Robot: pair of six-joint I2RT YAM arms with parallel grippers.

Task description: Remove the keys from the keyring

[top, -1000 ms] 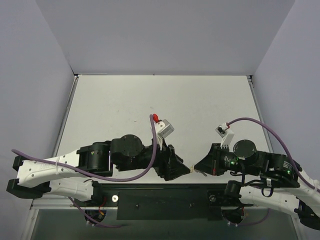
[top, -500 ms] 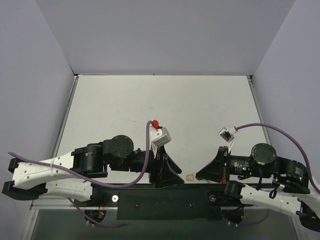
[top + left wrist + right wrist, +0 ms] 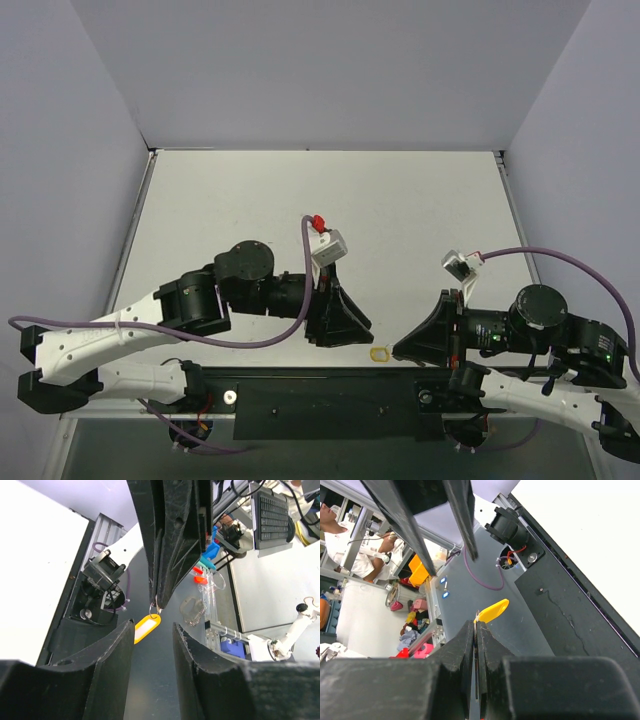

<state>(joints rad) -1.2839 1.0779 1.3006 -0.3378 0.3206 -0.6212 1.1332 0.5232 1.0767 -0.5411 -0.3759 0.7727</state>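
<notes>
Yellow-orange oblong keyring (image 3: 147, 628): smooth glossy plastic, pale insert. Right gripper (image 3: 158, 595): black plastic, matt, scratched. White surface (image 3: 300, 200): matt, smooth.

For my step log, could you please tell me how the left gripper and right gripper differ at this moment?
The left gripper is open, its fingers spread; the right gripper is shut. The left gripper holds nothing, while the right gripper pinches the keyring at its tip, with the yellow part sticking out beyond it. Both are black and point toward each other.
</notes>
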